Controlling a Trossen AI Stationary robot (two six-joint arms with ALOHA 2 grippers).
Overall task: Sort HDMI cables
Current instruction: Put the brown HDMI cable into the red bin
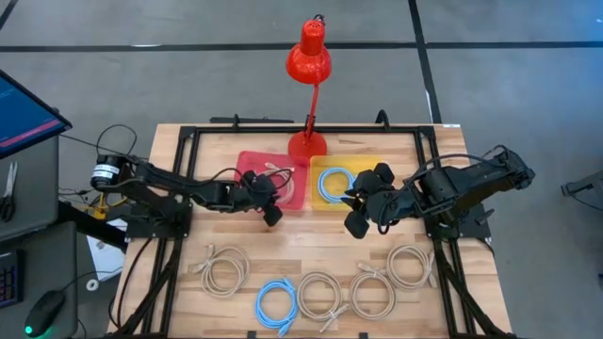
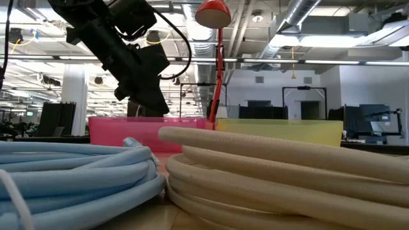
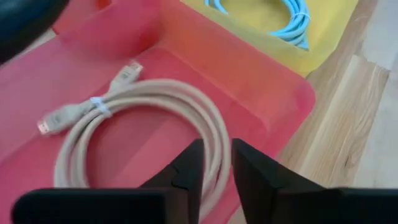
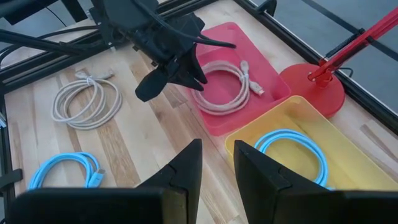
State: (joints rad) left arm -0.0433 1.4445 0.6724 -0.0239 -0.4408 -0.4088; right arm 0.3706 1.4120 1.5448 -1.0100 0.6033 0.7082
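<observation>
- A coiled beige cable [image 3: 149, 124] lies released in the pink plastic tray [image 3: 261, 81]; the left gripper [image 3: 214, 163] hovers empty, fingers narrowly parted.
- The right gripper [image 4: 217, 163], likewise unloaded, should next be sent to a near beige coil [image 1: 410, 266].

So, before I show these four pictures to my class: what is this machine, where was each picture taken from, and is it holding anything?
It is a robot with two dark arms at a wooden table, each ending in a two-finger claw. One picture looks straight down, one sits at table height behind the coils, and two come from cameras on the wrists.

The left claw hovers at the red tray, where one beige cable lies. The right claw hangs beside the yellow tray, which holds a blue cable. Both claws are empty, fingers slightly apart.

Near the table's front edge lie four more beige coils and one blue coil. A red lamp stands behind the trays.
</observation>
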